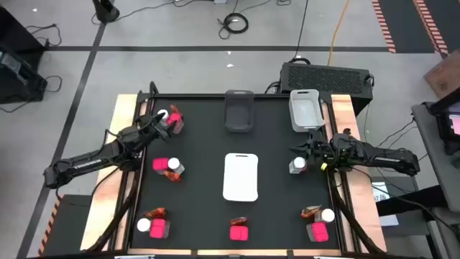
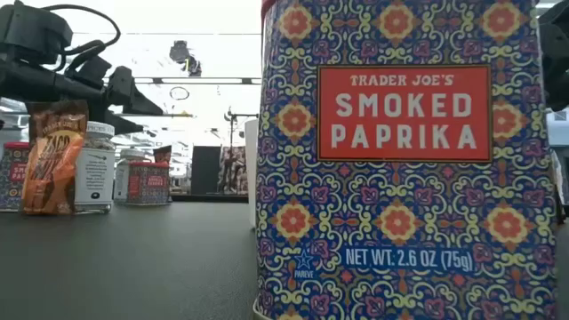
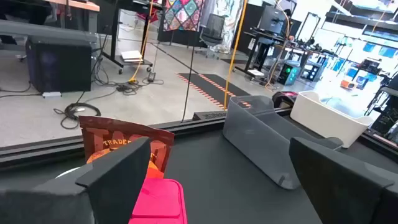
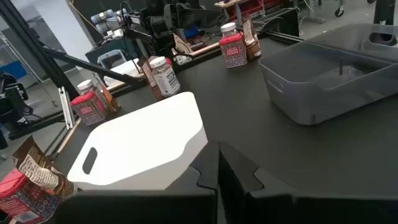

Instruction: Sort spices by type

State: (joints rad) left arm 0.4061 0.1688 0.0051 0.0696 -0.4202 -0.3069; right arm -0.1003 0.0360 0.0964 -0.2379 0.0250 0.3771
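Looking down, high view: black table [image 1: 201,144] with white tray [image 1: 241,176] at centre, a dark bin [image 1: 239,111] and a light bin [image 1: 305,109] at the far edge. Spices sit in mixed clusters: far left [image 1: 175,119], mid left [image 1: 168,167], near left [image 1: 153,222], near centre [image 1: 239,229], near right [image 1: 318,221], plus one jar [image 1: 297,165] at mid right. Left gripper [image 1: 162,124] is at the far-left cluster, fingers spread, holding nothing. Right gripper [image 1: 310,155] is just beside the lone jar, fingers closed, empty.

Low view: a paprika box [image 2: 400,160] fills the foreground; a packet [image 2: 53,156] and jar [image 2: 94,167] stand at left.

Left wrist view: wide-open fingers [image 3: 121,177] straddle a pink box [image 3: 158,200], not gripping; packet [image 3: 124,146] behind it.

Right wrist view: fingers [image 4: 205,177] pressed together, tray [image 4: 143,140] ahead.
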